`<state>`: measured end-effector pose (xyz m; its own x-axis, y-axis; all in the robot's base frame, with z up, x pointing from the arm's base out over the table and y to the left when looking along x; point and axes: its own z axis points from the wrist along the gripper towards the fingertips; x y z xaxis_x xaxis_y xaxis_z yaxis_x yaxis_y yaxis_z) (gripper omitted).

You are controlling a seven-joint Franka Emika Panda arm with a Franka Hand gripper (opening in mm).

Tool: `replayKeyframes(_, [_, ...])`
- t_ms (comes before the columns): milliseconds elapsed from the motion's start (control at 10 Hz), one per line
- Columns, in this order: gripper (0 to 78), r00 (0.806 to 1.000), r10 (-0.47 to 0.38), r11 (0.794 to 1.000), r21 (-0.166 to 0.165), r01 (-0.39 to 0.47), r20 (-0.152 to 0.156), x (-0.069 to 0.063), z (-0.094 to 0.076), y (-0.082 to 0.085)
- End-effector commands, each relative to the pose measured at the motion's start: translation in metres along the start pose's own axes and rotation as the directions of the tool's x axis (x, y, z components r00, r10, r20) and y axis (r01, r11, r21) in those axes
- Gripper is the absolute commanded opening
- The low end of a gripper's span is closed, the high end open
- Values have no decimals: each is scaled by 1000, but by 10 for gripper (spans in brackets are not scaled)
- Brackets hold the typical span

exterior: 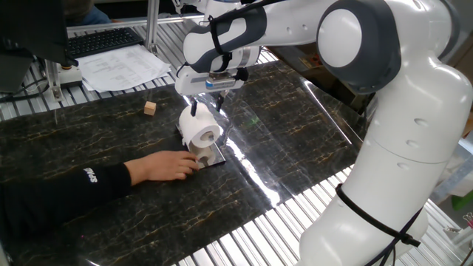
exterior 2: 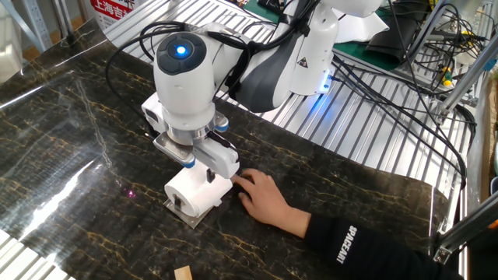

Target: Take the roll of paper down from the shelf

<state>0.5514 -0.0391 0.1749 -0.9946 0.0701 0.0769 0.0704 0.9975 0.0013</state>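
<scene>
1. A small wooden cube (exterior: 150, 108) lies on the table (exterior: 295, 133), well left of the roll of paper (exterior: 199, 127).
2. A person's hand (exterior: 166, 165) rests just left of the shelf (exterior: 208, 156), touching it.
3. The roll of paper sits on the shelf.
4. The gripper (exterior: 206, 106) hangs at the roll's top, jaws spread apart.

One fixed view stood off one long edge of the dark marble-patterned table (exterior: 295, 125), raised, looking down and across it toward the far edge, at middling range. The other fixed view sat beyond the opposite edge, higher and nearer, facing back over the table (exterior 2: 62, 155). Both shared the middle of the tabletop, where the roll of paper (exterior: 199, 127) (exterior 2: 194, 193) sat beneath the gripper (exterior: 206, 108) (exterior 2: 210, 173).
</scene>
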Motion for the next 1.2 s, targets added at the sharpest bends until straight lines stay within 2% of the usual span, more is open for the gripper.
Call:
replayKeyframes(100, [774,1000,1,1000,0,-1,1,-1,-1,0])
replayKeyframes(300, [774,1000,1,1000,0,-1,1,-1,-1,0])
replayKeyframes(400, [774,999,54,998,-12,-54,4,-3,8,3])
replayKeyframes(800, [774,997,74,997,-11,-74,13,-5,14,5])
replayKeyframes(1200, [774,983,181,983,-15,-181,20,-8,15,5])
